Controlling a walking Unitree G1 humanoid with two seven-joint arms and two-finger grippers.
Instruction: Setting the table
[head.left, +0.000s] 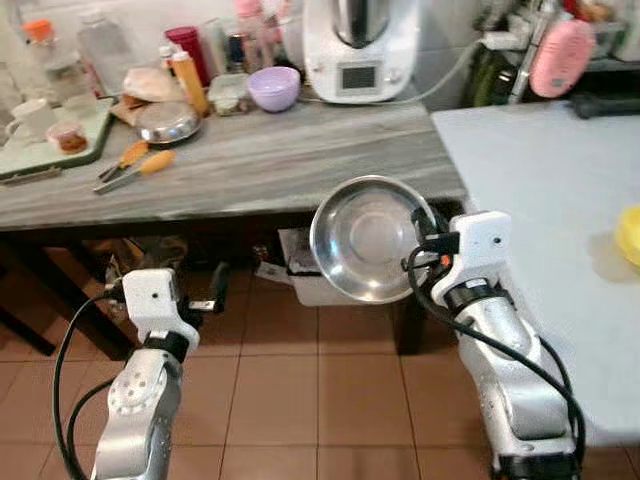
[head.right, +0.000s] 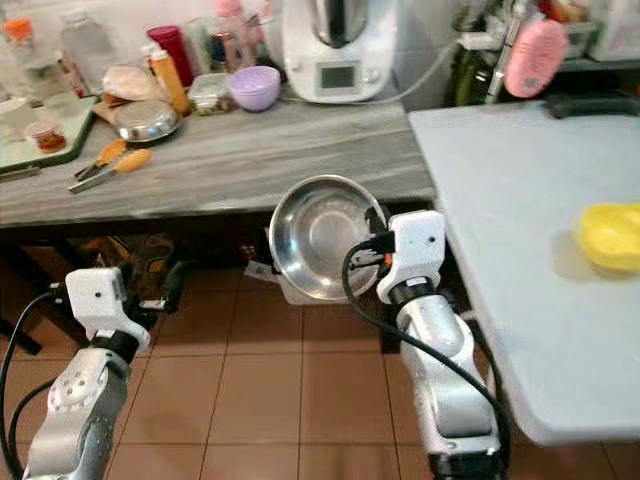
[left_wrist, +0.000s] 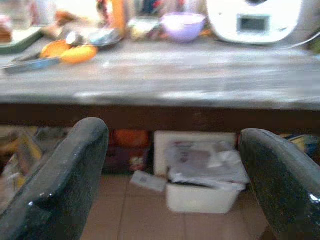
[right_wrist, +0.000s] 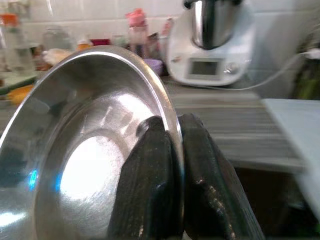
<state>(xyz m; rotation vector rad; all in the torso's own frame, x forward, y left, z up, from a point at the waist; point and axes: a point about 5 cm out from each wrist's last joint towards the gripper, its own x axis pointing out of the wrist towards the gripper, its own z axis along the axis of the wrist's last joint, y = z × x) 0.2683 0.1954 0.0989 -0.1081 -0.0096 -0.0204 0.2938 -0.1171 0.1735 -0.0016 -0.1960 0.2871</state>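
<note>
A shiny steel bowl (head.left: 365, 238) hangs tilted in the air, in front of the grey wooden counter (head.left: 250, 160) and just left of the white table (head.left: 540, 200). My right gripper (head.left: 425, 232) is shut on the bowl's right rim. In the right wrist view its two black fingers (right_wrist: 150, 190) pinch the rim (right_wrist: 172, 125) between them. A yellow bowl (head.right: 610, 235) sits on the white table at its right edge. My left gripper (head.left: 215, 290) is out in front of the counter's front edge. It stands open with nothing between its fingers (left_wrist: 65, 185).
The counter's back holds a white kitchen appliance (head.left: 360, 45), a purple bowl (head.left: 273, 88), a small steel bowl (head.left: 167, 122), bottles, jars and a green tray (head.left: 60, 145). Orange-handled tools (head.left: 140, 165) lie nearer the front. A white box (left_wrist: 200, 190) stands on the floor under the counter.
</note>
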